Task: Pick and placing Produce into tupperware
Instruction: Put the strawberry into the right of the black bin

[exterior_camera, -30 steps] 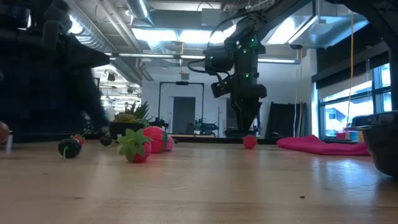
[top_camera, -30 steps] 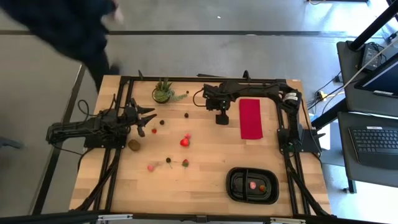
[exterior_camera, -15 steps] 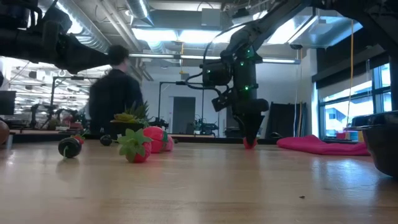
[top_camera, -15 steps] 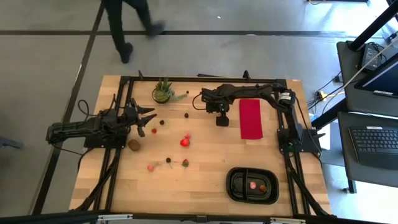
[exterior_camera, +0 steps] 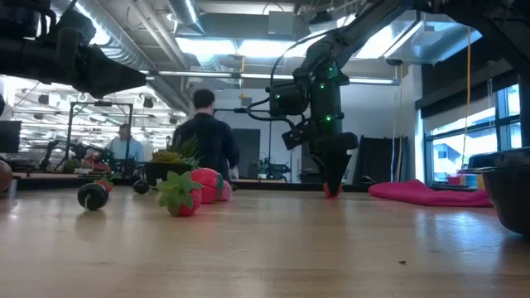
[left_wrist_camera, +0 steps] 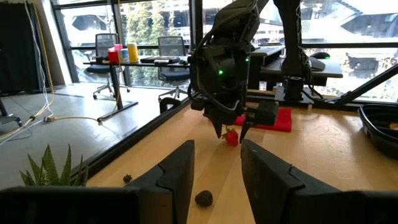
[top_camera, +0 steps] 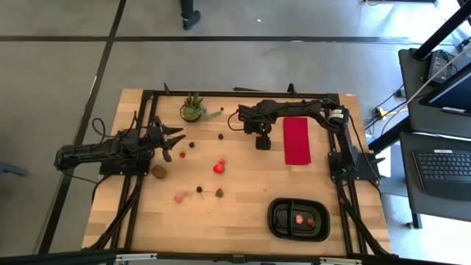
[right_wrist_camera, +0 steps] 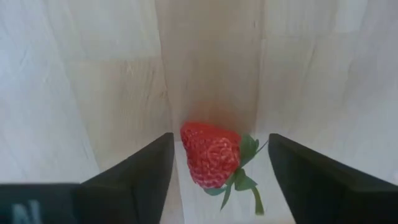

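Right now your right gripper (right_wrist_camera: 214, 177) has its jaws spread open around the strawberry (right_wrist_camera: 211, 154) lying on the tabletop (right_wrist_camera: 81, 93).

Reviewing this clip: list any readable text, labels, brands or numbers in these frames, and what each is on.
No text can be read in any view.
Bottom-left corner of the right wrist view: a pale mark on the right claw, cut off by the picture's edge, unreadable.
Tupperware, strawberry, red cloth: no labels visible.

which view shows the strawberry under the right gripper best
The right wrist view: the strawberry fills the gap between the open fingers. The left wrist view and low view show a small red spot; the high view hides it.
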Controlling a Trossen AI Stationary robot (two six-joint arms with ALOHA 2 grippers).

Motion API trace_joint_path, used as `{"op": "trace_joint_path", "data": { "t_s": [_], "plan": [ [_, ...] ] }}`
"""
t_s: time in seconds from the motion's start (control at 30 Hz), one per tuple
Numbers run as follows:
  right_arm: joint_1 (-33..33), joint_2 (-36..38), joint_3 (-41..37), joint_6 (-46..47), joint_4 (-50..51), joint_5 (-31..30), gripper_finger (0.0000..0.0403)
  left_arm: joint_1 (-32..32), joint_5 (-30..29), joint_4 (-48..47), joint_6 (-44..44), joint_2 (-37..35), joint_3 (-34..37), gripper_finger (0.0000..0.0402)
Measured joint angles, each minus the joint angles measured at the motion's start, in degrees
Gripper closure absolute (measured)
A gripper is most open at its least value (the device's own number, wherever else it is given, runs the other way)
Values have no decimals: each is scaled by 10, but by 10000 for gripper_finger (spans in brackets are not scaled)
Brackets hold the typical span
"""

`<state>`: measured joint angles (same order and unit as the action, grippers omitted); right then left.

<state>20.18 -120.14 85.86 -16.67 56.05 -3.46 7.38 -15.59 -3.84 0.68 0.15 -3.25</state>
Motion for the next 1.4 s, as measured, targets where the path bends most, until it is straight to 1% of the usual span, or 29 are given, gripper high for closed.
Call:
{"op": "trace_joint_path", "data": {
  "t_s": [0.17,0.53,0.77,0.97,1.17,1.33,1.4],
  "plan": [
    [0,-5,0,0,6,0,174,0,0,0,0,0,0,278],
    [0,-16,1,13,7,3,203,0,0,0,0,0,0,278],
    [-1,-17,1,16,13,5,264,0,0,0,0,0,0,278],
    [0,-17,1,34,19,7,265,0,0,0,0,0,0,278],
    [-2,-18,9,67,35,13,248,0,0,0,0,0,0,278],
    [-5,-19,38,109,93,67,265,0,0,0,0,0,0,278],
    [-11,-18,52,138,143,94,265,0,0,0,0,0,0,278]
  ]
}}
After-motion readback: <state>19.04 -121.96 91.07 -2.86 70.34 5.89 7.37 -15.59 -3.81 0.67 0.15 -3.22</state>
